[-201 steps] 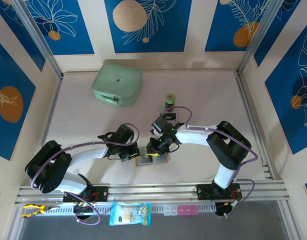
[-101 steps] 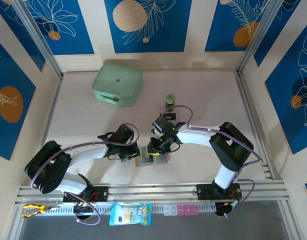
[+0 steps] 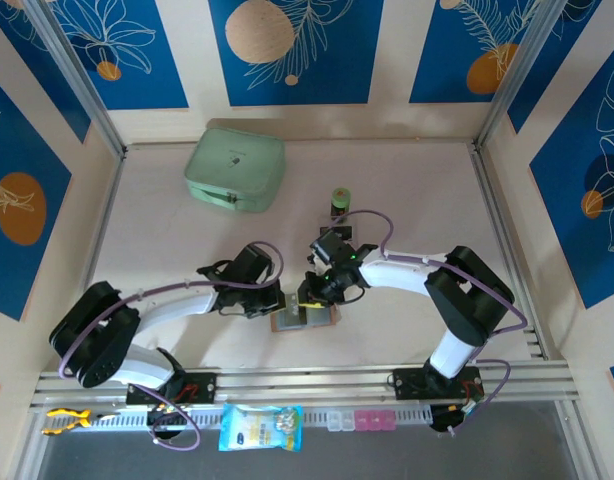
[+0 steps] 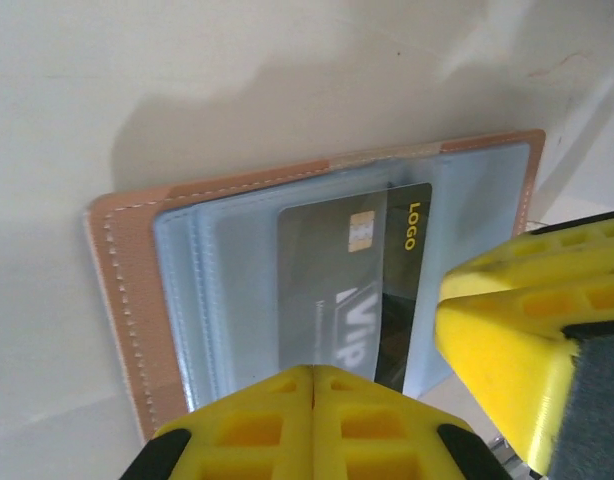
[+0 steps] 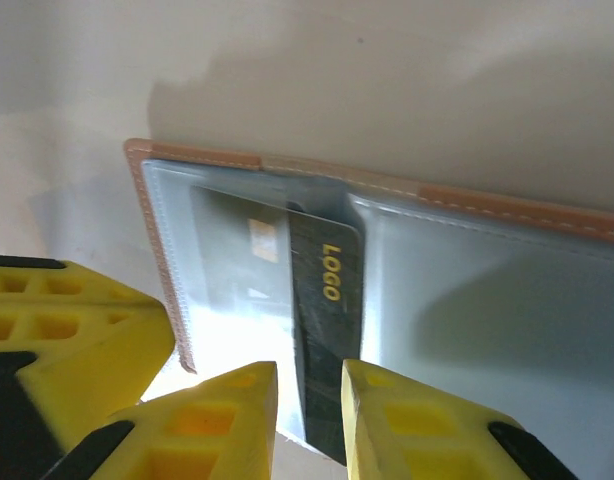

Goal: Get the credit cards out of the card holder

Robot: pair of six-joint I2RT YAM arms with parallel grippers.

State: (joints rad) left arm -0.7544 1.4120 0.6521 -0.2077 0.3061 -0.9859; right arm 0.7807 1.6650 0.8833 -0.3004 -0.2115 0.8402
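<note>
A dark LOGO-marked credit card (image 5: pixel 325 290) juts from the open card holder (image 5: pixel 487 300), its near end between my right gripper's (image 5: pixel 309 385) fingers.

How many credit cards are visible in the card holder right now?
1: a dark card printed LOGO, partly out of a clear sleeve in the open card holder. More may be hidden in other sleeves.

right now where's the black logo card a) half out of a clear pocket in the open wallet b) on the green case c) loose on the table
a: the card has its chip end under a clear pocket of the open wallet, logo end poking out
</note>
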